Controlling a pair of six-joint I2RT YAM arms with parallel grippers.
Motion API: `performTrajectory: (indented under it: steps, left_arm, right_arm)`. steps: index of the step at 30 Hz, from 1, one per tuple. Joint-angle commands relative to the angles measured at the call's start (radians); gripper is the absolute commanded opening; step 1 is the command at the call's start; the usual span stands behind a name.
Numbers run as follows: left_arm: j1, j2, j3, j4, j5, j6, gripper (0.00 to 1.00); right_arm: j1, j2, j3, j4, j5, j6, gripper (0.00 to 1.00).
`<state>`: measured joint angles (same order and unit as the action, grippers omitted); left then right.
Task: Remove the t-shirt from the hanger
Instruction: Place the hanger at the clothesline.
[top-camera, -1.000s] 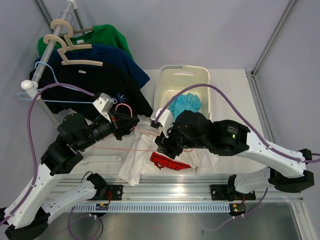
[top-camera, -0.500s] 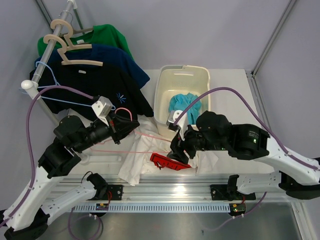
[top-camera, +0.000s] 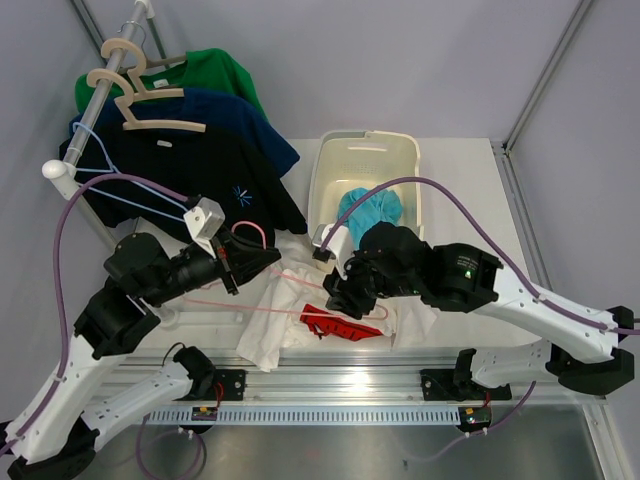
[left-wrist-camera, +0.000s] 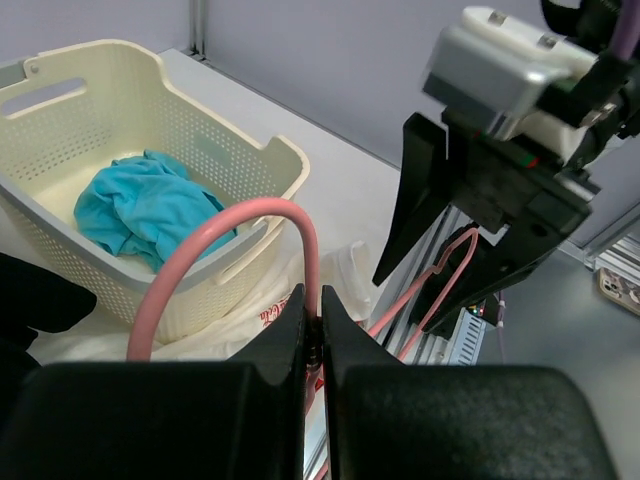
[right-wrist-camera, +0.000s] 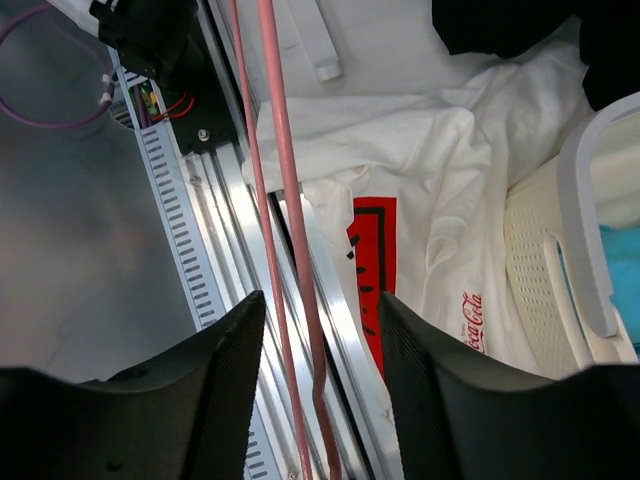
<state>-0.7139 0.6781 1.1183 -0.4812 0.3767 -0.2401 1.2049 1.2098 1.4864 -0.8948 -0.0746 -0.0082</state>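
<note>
A white t-shirt (top-camera: 275, 325) with a red print (top-camera: 335, 325) lies crumpled on the table between the two arms, also in the right wrist view as the t-shirt (right-wrist-camera: 430, 170). Above it hangs a pink wire hanger (top-camera: 300, 275). My left gripper (top-camera: 262, 258) is shut on the neck just below the hook, as the left wrist view shows with the gripper (left-wrist-camera: 312, 320) pinching the hanger (left-wrist-camera: 240, 225). My right gripper (top-camera: 335, 293) stands open at the hanger's other end. The bare hanger wires (right-wrist-camera: 285, 180) pass between the right gripper's (right-wrist-camera: 320, 390) fingers without touching them.
A cream laundry basket (top-camera: 365, 160) holding a teal cloth (top-camera: 370, 205) stands behind the shirt. A rack rod (top-camera: 95, 100) at the back left carries black (top-camera: 190, 170), blue and green shirts on hangers. An aluminium rail (top-camera: 330, 385) runs along the near table edge.
The right arm swung out to the right, then came back left over the shirt's red print. The left gripper kept its hold on the hanger and shifted slightly.
</note>
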Motion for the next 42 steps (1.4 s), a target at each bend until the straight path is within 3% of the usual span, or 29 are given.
performTrajectory:
  steps: [1,4,6,11,12,13,14,16,22,29,36,42]
  left_arm:
    - [0.002,-0.018,0.006,0.033,0.053,0.012,0.0]
    - [0.002,-0.025,0.006,0.033,0.051,0.01,0.0]
    - [0.002,-0.025,0.009,0.033,0.048,0.009,0.0]
    - [0.002,-0.006,0.034,0.032,0.047,0.002,0.0]
    - [0.002,-0.003,0.038,0.033,0.036,-0.001,0.06]
    - [0.002,-0.003,0.043,0.032,0.01,-0.002,0.18]
    - [0.002,-0.002,0.054,0.032,-0.004,-0.004,0.47]
    - [0.002,-0.003,0.066,0.032,-0.034,-0.008,0.67]
    - [0.002,-0.012,0.144,0.03,-0.113,-0.034,0.97]
    - [0.002,-0.09,0.233,-0.036,-0.254,-0.059,0.99]
    - [0.002,-0.248,0.244,-0.039,-0.401,-0.085,0.99]
    - [0.002,-0.311,0.195,-0.043,-0.253,-0.053,0.99]
  right_arm:
    - [-0.01,-0.009,-0.014,0.045,-0.05,-0.03,0.42]
    - [-0.015,-0.01,-0.034,0.065,-0.048,-0.019,0.24]
    - [-0.018,-0.006,-0.034,0.063,-0.005,-0.021,0.0]
    - [-0.039,-0.003,-0.012,0.095,0.004,-0.033,0.0]
    - [-0.039,-0.006,0.0,0.1,0.001,-0.033,0.0]
    - [-0.041,-0.015,0.005,0.108,0.001,-0.035,0.0]
    - [-0.041,-0.022,0.003,0.129,0.01,-0.038,0.0]
    - [-0.039,-0.049,0.003,0.157,0.018,-0.044,0.0]
    - [-0.041,-0.11,0.0,0.191,0.061,-0.068,0.0]
    - [-0.062,-0.096,0.107,0.174,0.214,-0.142,0.0]
    - [-0.079,0.013,0.308,0.157,0.203,-0.202,0.0]
    - [-0.151,0.189,0.426,0.223,0.162,-0.242,0.0]
